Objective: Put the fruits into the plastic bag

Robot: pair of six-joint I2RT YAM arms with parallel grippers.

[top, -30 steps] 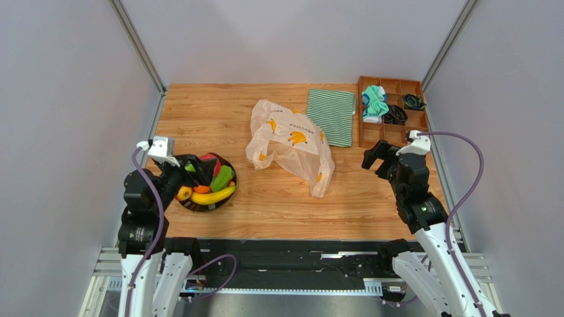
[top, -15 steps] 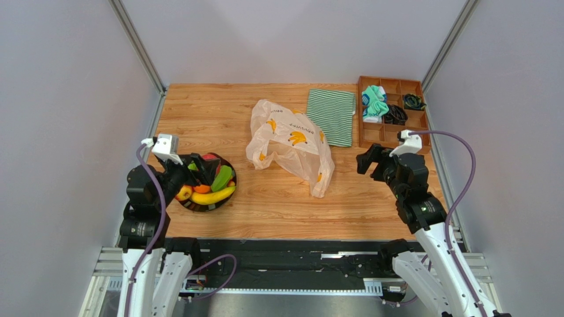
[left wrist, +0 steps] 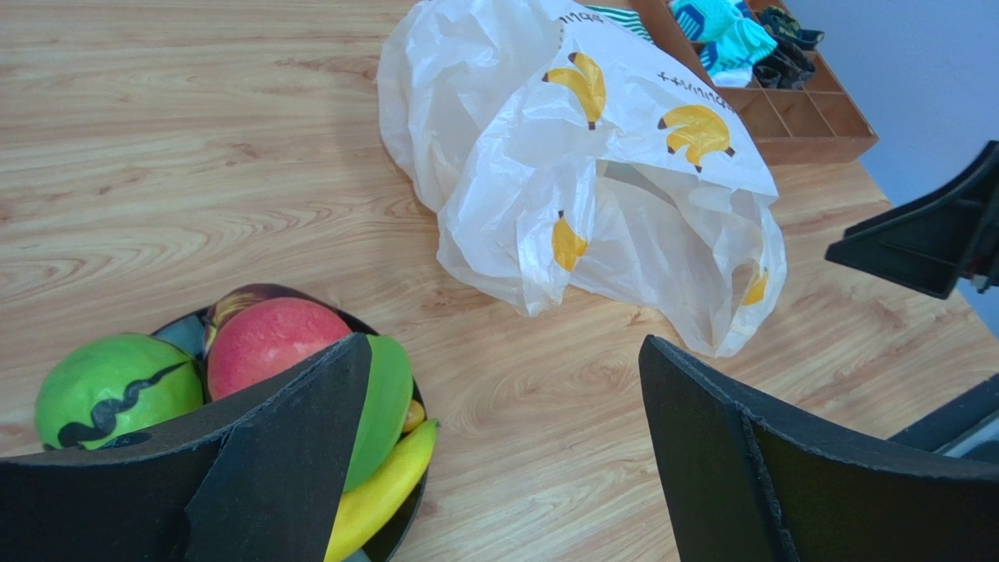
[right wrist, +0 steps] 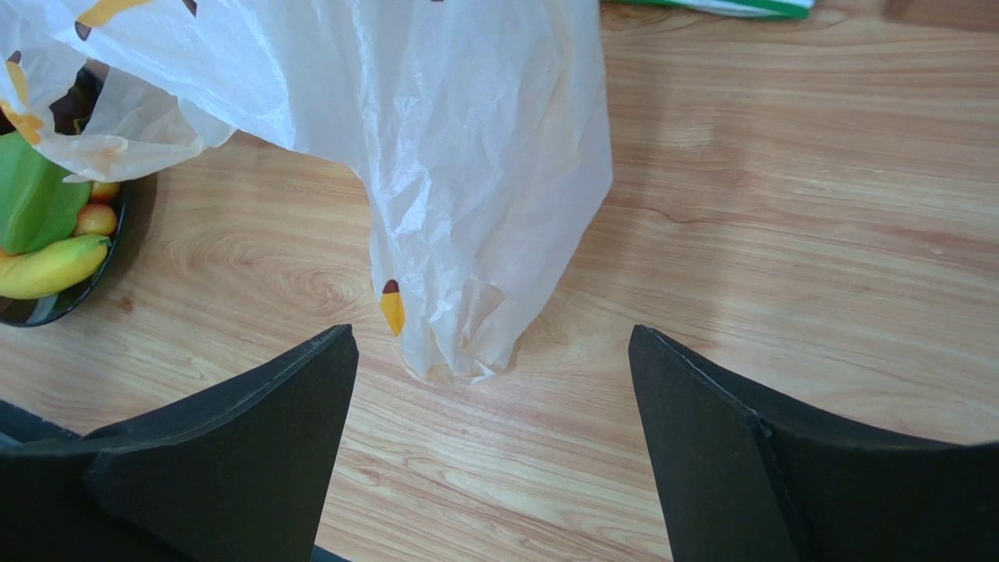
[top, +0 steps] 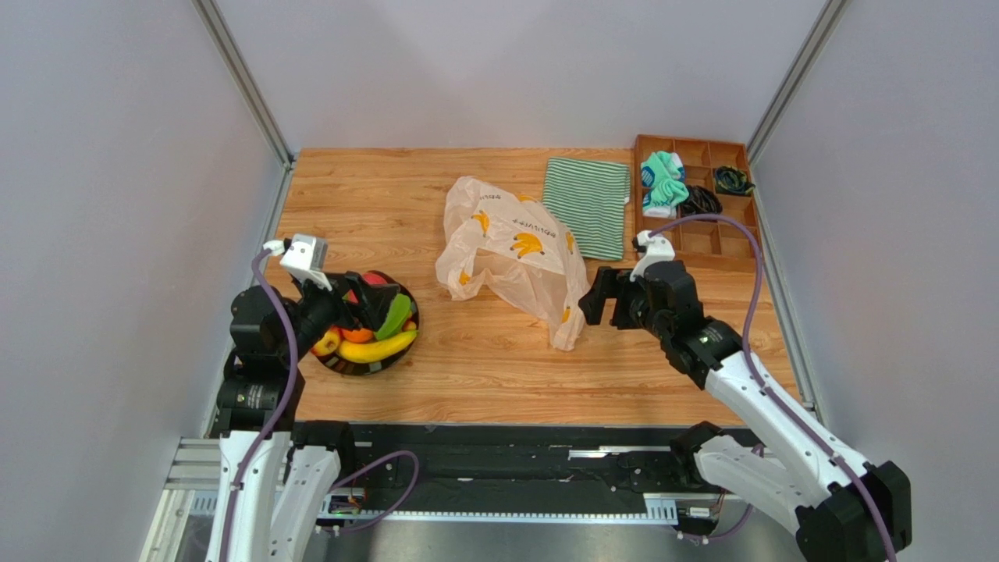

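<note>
The fruits lie in a dark bowl [top: 352, 371] at the left: a yellow banana [top: 378, 348], an elongated green piece [top: 394, 314], a red apple [left wrist: 276, 340] and a green round fruit [left wrist: 111, 386]. The plastic bag [top: 510, 252], whitish with banana prints, lies crumpled mid-table. My left gripper [top: 352, 302] is open and empty, hovering over the bowl [left wrist: 502, 351]. My right gripper [top: 598, 299] is open and empty just right of the bag's near corner; in the right wrist view [right wrist: 493, 336] the bag's [right wrist: 469, 152] tip lies ahead of the fingers.
A green-and-white striped cloth [top: 590, 205] lies behind the bag. A wooden compartment tray [top: 733, 211] with small items stands at the back right. Grey walls close both sides.
My right arm has swung left from near the tray to the bag's near corner. My left gripper has edged slightly right over the bowl.
</note>
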